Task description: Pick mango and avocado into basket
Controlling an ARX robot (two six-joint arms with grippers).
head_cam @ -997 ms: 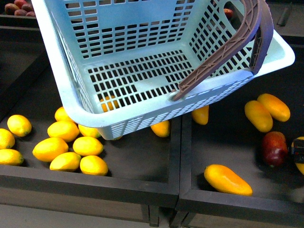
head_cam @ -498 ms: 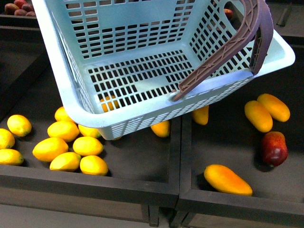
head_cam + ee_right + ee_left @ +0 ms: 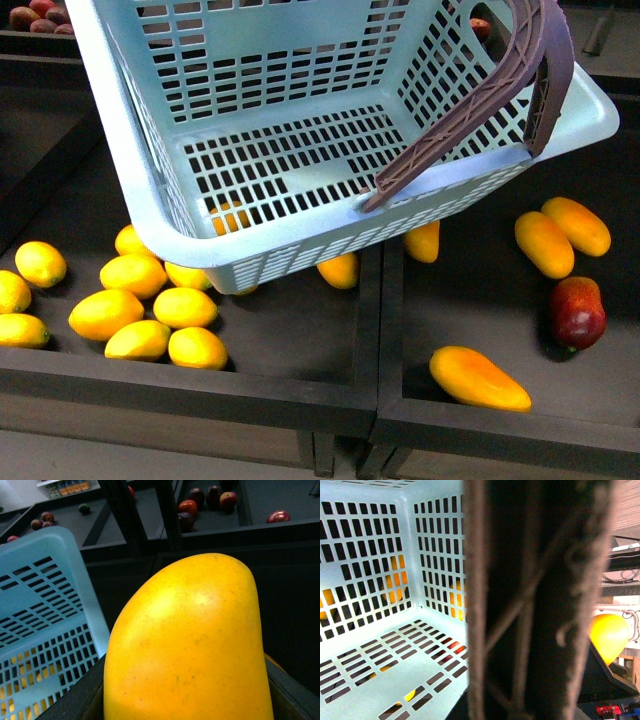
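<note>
From the front, the light teal basket (image 3: 300, 250) hangs tilted and empty above dark bins (image 3: 300, 392) of loose mangoes (image 3: 480, 378). Its blurred brown handle (image 3: 530, 600) fills the left wrist view, and the left end effector's grip cannot be told. The right end effector (image 3: 187, 702) grips the mango (image 3: 190, 640), smooth and yellow-orange, beside the basket's rim.

place: grocery shop, produce section | evidence: black display bins (image 3: 200, 395) holding loose mangoes (image 3: 480, 378) and red fruit (image 3: 188, 506) | teal shopping basket (image 3: 270, 25) | stocked shelf (image 3: 67, 486) in the background
</note>
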